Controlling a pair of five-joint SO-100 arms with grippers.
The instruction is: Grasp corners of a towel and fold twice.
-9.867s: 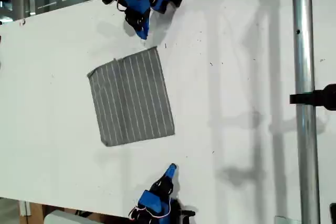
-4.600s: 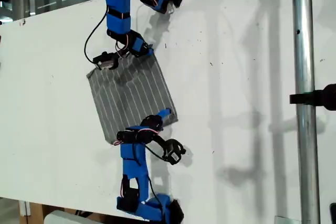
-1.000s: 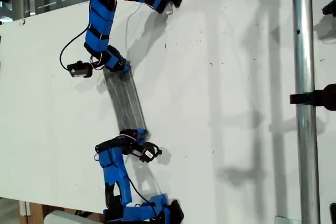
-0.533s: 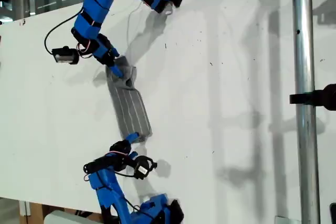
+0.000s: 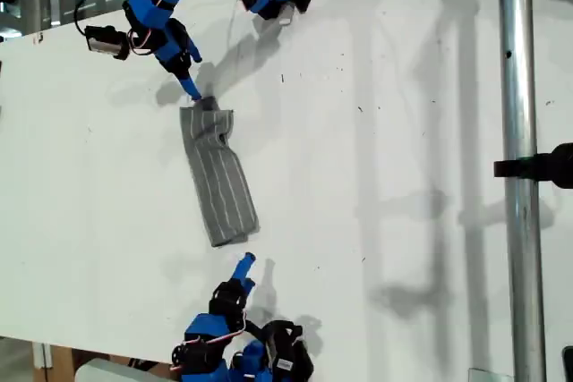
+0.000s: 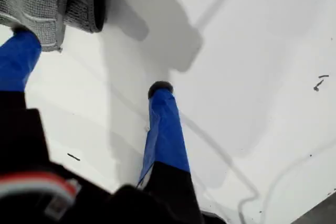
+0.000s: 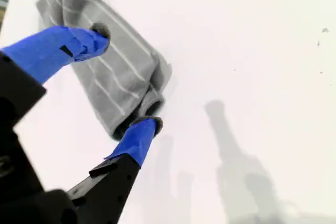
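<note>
A robotics lab bench: a bare white table [image 5: 403,248], a metal pole [image 5: 517,176] with a black clamp [image 5: 537,167], wired blue arms mounted at its edges.

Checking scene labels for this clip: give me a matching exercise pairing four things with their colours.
Things:
1. towel
2. table
3. pole
4. my first gripper

Colours:
A. blue fingers
B. shiny silver
C. grey with thin white stripes
D. white

Pairs: 1-C, 2-D, 3-B, 4-A
</note>
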